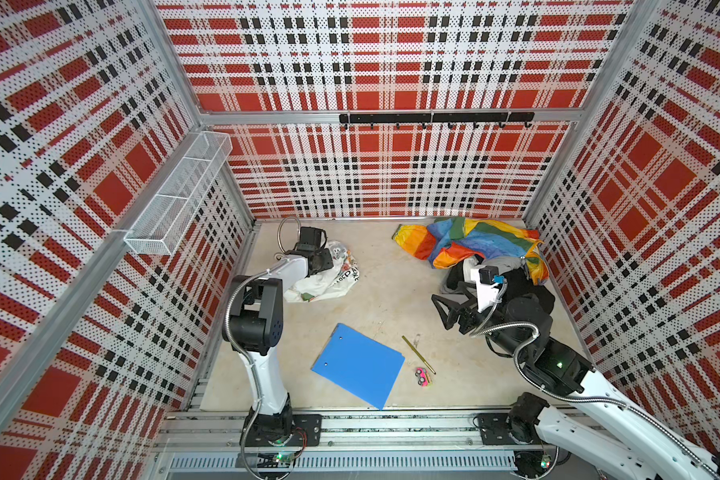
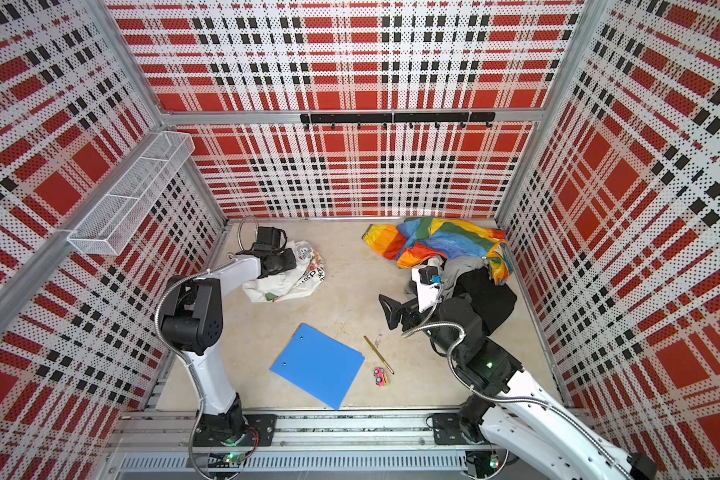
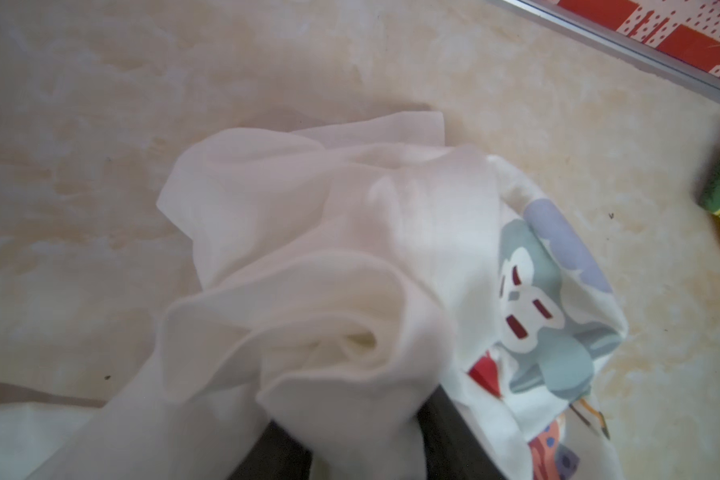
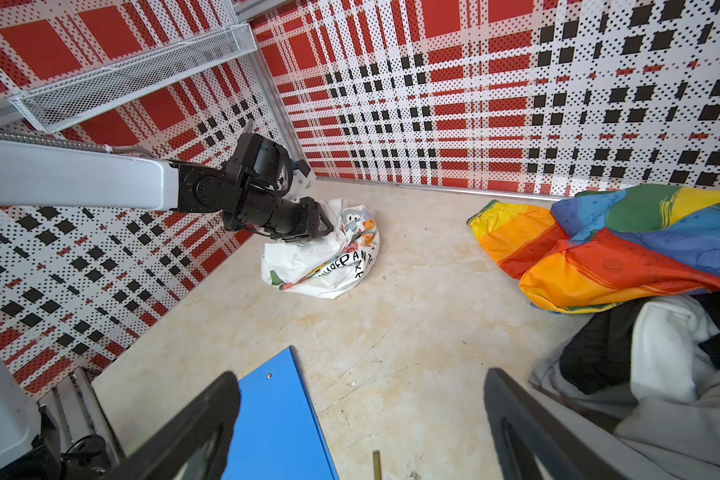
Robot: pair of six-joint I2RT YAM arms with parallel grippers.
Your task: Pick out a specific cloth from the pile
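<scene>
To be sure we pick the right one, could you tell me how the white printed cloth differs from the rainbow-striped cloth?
The white printed cloth carries a cartoon and black lettering; the rainbow-striped cloth is all coloured bands. The white printed cloth lies alone at the left, bunched between the left gripper's fingers; the rainbow-striped cloth drapes over the pile at the right, with no gripper on it. Both are crumpled.

Open lane down the middle
Bare table runs between the cloth at left and the pile at right; a blue folder and a pencil lie near the front
</scene>
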